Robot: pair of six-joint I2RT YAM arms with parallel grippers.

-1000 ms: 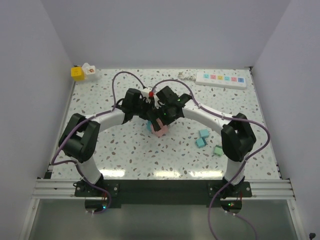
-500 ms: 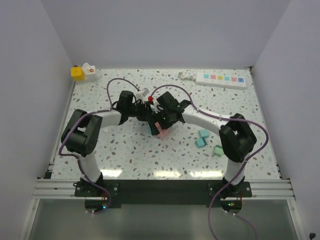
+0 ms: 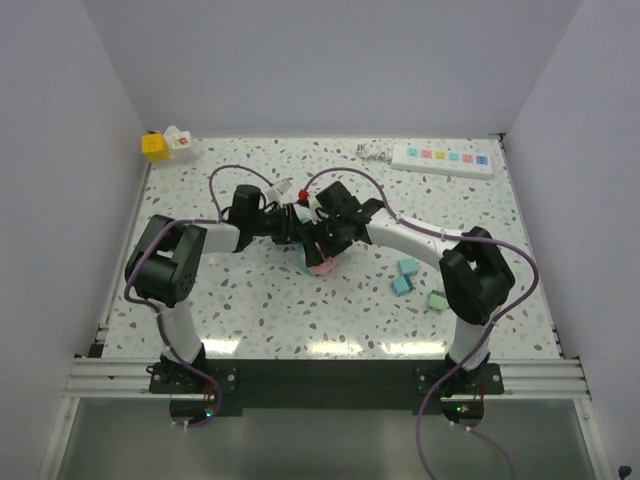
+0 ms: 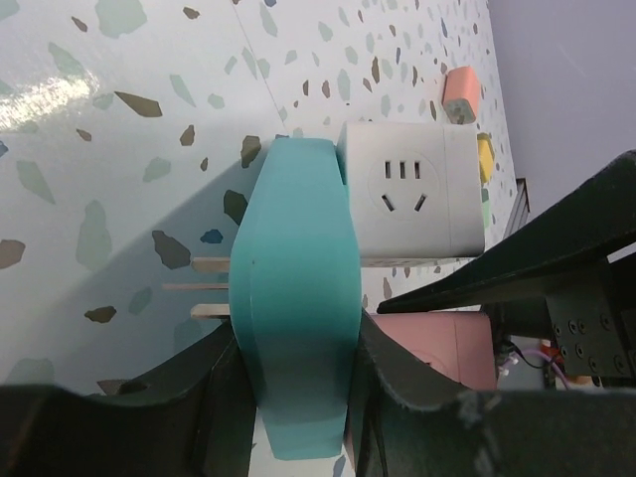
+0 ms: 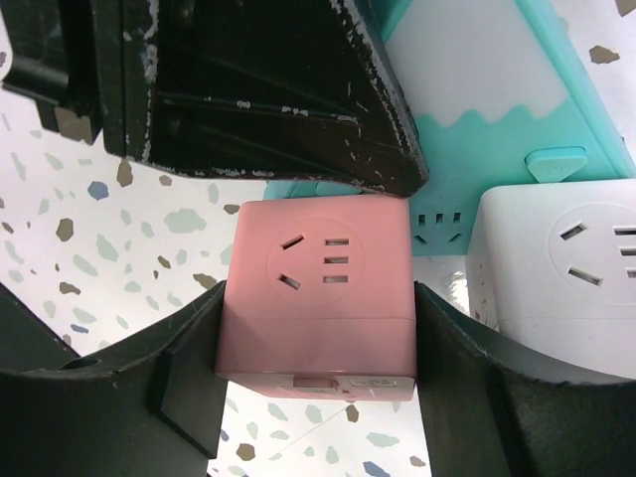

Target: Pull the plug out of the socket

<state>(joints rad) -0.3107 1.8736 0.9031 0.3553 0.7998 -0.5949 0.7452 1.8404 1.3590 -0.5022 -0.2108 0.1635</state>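
The socket point(image 3: 443, 158), a white power strip with coloured marks, lies at the back right, far from both grippers. My left gripper point(image 4: 293, 368) is shut on a teal plug body point(image 4: 296, 298). Its three metal prongs point(image 4: 209, 288) are bare and point away from a white outlet cube point(image 4: 412, 204) that touches the plug's other side. My right gripper point(image 5: 318, 348) is shut on a pink outlet cube point(image 5: 318, 288). In the top view both grippers meet at mid-table, the left point(image 3: 292, 228) and the right point(image 3: 318, 245), with the pink cube point(image 3: 322, 264) below them.
Two teal cubes point(image 3: 405, 275) and a green piece point(image 3: 437, 300) lie right of centre. A yellow block point(image 3: 154, 147) and a white piece point(image 3: 180, 139) stand at the back left. A small white plug point(image 3: 372, 152) lies left of the power strip.
The left gripper has turned at about the same spot. The pink cube is now held in the right gripper, at about the same spot.
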